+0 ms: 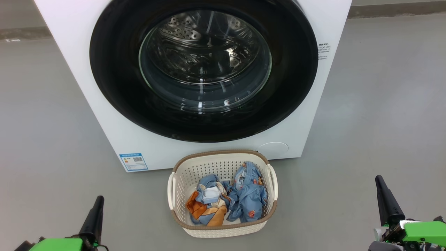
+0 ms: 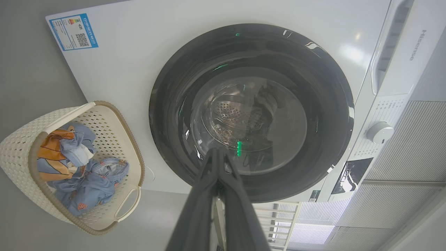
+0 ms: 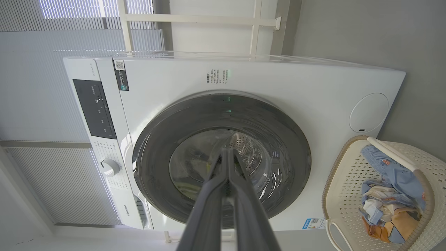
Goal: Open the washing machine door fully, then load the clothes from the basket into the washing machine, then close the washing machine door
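The white washing machine (image 1: pixel 104 118) stands ahead, its round black-rimmed door (image 1: pixel 115 87) closed flat over the drum. On the floor in front of it sits the cream basket (image 1: pixel 181 167), holding the light blue and orange clothes (image 1: pixel 244 198). Low at the left, my left gripper (image 1: pixel 98 200) is shut and holds nothing. My right gripper (image 1: pixel 379 181) is low at the right, also shut and empty. Both are well short of the machine. The left wrist view has the door (image 2: pixel 167 115), the basket (image 2: pixel 17 153) and the clothes (image 2: pixel 87 184); the right wrist view has the door (image 3: pixel 153 153) and the basket (image 3: pixel 345 188).
Grey floor (image 1: pixel 41 139) spreads on both sides of the machine. A blue label (image 1: pixel 133 161) and a round cover (image 1: pixel 273 148) are low on its front. The control panel and knob (image 2: pixel 379 132) are on the machine's top strip. Window blinds (image 3: pixel 52 28) are behind the machine.
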### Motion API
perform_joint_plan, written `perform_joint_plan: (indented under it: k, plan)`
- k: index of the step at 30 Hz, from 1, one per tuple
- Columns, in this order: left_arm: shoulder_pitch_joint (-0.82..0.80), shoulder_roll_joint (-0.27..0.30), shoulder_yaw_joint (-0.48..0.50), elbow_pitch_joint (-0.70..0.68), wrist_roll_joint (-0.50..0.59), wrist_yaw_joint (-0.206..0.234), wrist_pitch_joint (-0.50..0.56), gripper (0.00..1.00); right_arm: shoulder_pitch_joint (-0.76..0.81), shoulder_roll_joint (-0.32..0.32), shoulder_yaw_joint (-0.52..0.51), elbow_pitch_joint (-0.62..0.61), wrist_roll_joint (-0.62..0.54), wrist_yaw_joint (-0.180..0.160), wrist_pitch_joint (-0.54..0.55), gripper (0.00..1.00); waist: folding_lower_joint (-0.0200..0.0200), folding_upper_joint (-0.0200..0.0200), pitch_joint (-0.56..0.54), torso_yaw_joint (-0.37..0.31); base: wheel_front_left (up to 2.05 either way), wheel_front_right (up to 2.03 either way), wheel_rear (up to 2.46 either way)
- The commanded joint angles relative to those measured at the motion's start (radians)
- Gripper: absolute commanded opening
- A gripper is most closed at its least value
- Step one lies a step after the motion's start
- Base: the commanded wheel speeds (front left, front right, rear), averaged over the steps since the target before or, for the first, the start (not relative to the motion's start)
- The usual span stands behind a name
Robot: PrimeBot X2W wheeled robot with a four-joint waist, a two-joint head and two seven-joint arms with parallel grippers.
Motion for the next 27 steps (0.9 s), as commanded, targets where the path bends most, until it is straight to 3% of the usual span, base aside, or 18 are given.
perform_joint_plan:
  k: [1, 27]
  plan:
    - [-0.042, 0.012, 0.034, -0.018, 0.013, -0.003, 0.006, 0.0, -0.052, -0.008, 0.018, -0.028, -0.011, 0.001, 0.007, 0.0, 0.0, 0.0, 0.0, 0.0, 0.0, 0.0, 0.0]
    - [-0.042, 0.012, 0.034, -0.018, 0.013, -0.003, 0.006, 0.0, -0.052, -0.008, 0.018, -0.028, -0.011, 0.001, 0.007, 0.0, 0.0, 0.0, 0.0, 0.0, 0.0, 0.0, 0.0]
